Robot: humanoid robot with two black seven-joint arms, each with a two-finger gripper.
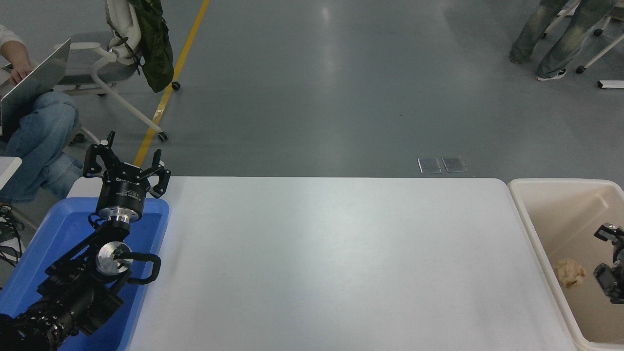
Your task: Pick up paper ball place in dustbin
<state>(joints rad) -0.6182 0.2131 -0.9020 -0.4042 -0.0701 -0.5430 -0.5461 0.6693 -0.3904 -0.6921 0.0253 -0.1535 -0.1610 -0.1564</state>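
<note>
The tan paper ball (569,272) lies loose inside the cream dustbin (560,182) at the table's right end, near the bin's left wall. My right gripper (607,256) comes in at the right edge over the bin, just right of the ball. It is open and only partly in view, and it holds nothing. My left gripper (127,158) is parked open above the far end of the blue tray (53,229) at the lower left.
The white table (321,258) stretches between the tray and the bin. A person with a laptop (29,92) sits at the far left by a chair (122,63). Another person's legs (555,34) stand at the top right.
</note>
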